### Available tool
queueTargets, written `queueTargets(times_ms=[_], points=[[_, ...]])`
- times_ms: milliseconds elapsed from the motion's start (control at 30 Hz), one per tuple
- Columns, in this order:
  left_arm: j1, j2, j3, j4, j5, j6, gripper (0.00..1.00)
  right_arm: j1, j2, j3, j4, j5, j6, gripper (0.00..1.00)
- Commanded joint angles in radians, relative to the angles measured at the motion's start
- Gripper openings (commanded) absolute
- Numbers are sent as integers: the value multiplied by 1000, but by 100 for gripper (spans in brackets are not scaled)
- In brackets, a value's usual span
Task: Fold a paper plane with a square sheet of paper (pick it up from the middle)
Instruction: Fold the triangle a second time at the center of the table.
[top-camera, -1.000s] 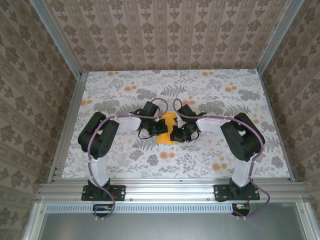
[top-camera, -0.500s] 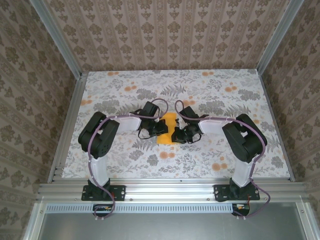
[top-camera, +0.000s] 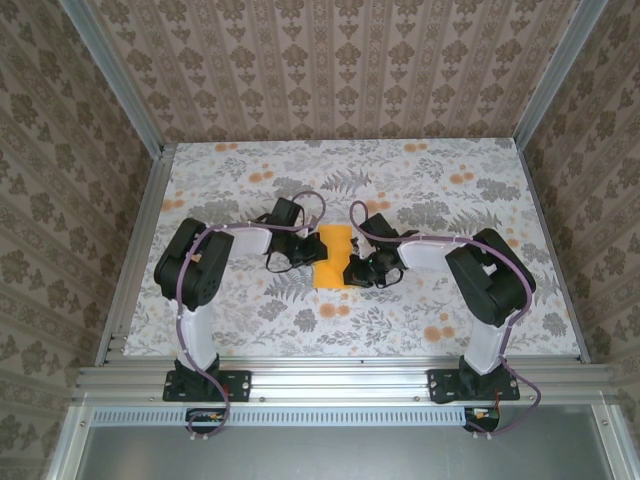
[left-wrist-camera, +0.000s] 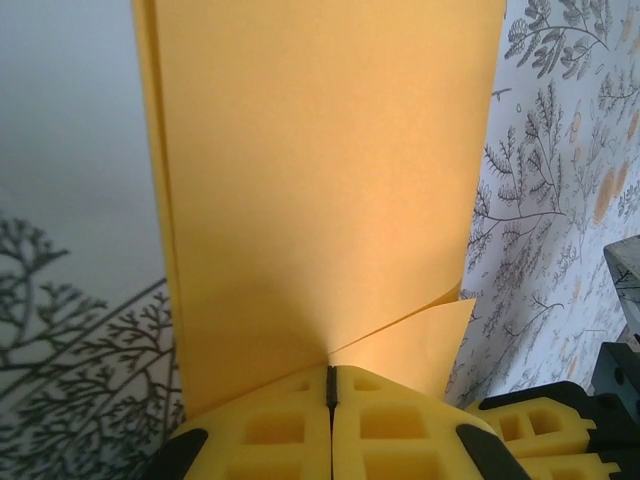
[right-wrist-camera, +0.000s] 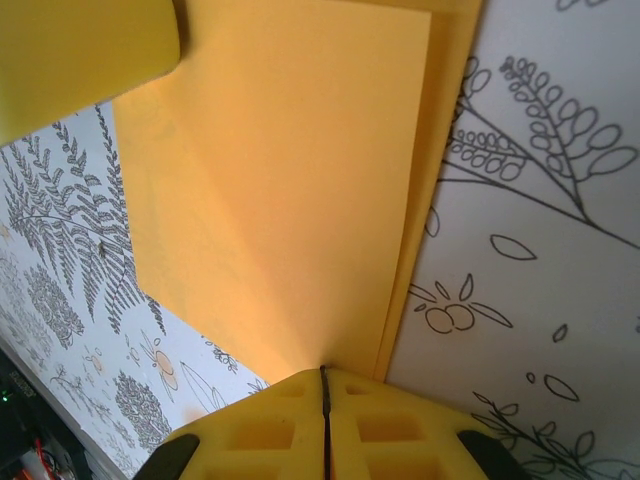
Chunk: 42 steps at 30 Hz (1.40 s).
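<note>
The square sheet of paper (top-camera: 333, 256) lies as a folded orange-yellow rectangle on the tablecloth between the two arms. My left gripper (top-camera: 308, 252) is at its left edge, jaws shut on the paper. In the left wrist view the sheet (left-wrist-camera: 320, 180) runs out from the closed left gripper (left-wrist-camera: 330, 372), and a loose flap (left-wrist-camera: 420, 345) lifts to the right. My right gripper (top-camera: 352, 266) is shut on the paper's right side. In the right wrist view the paper (right-wrist-camera: 290, 190) puckers into the closed right gripper (right-wrist-camera: 323, 372), and a doubled edge (right-wrist-camera: 425, 210) shows on the right.
The flowered tablecloth (top-camera: 430, 320) spreads out around the paper. Aluminium frame rails (top-camera: 140, 250) and patterned walls close in the sides and back. A yellow finger of the left gripper (right-wrist-camera: 80, 55) sits at the upper left of the right wrist view.
The left gripper has drawn back to the left, and more of the paper now shows as a wider rectangle. The right gripper has stayed where it was at the paper.
</note>
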Motion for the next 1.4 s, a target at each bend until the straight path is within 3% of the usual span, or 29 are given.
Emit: queueTargets(times_ms=[0,333,600,833,1033,1367], points=[[97,49,-3,0,-166,70,7,-4,28,-70,-225,101,-13,9],[150,-69,16,37,-86,107,8,-4,35,-44,-224,98,-5,9],[75,-214,-136,133,-47,18,9,-4,22,-36,-204,78,3,9],[-30,-164,-161,172,-46,-9,8,-7,19,-27,-205,76,2,9],[-44,-93,-129,158,-41,-11,7,-8,22,-26,-196,75,6,9],[-44,-53,-91,73,-140,-30,5,-10,-12,8,-196,47,-9,10]])
